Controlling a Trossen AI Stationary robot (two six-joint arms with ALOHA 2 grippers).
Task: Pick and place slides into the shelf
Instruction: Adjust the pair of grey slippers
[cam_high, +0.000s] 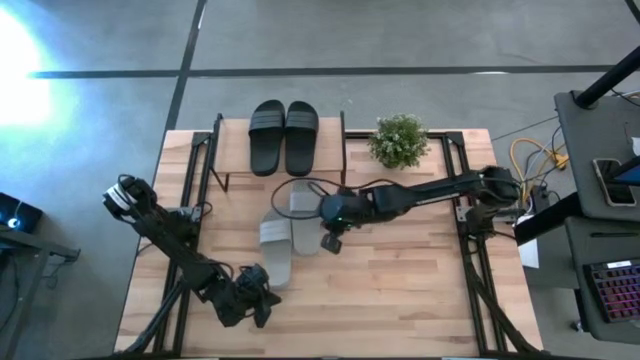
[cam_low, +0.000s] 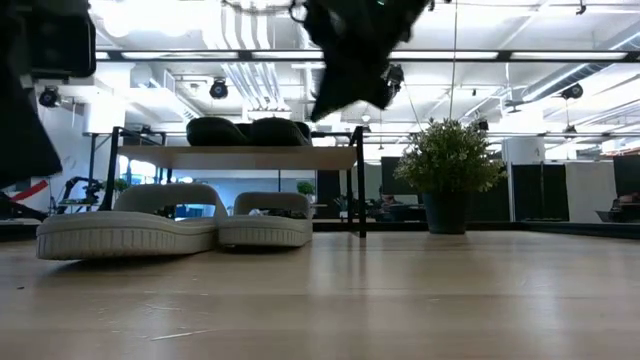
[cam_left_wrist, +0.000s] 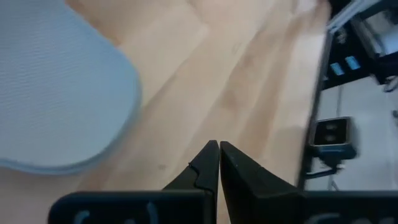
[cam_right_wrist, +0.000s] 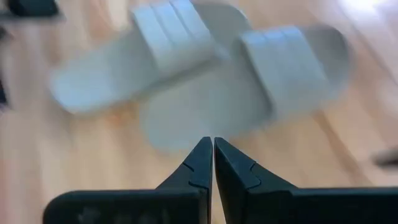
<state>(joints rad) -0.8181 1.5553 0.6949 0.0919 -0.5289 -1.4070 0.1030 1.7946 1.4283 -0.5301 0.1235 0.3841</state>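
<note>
Two grey slides (cam_high: 283, 236) left on surface; black pair (cam_high: 284, 135) shelved.
Right tool (cam_high: 330, 240) above them, closed, empty; needed opening, descending.

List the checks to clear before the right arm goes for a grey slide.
1. Black slides already on the shelf top board: ok.
2. Grey slides lying on the table in front of the shelf, side by side: ok.
3. Right hand poised above the grey pair: ok.
4. Right hand open for a grasp: not ok, fingers shut.
5. Left hand clear of the pair: ok, near the table's front edge, shut.
6. Lower shelf level free: ok.
</note>
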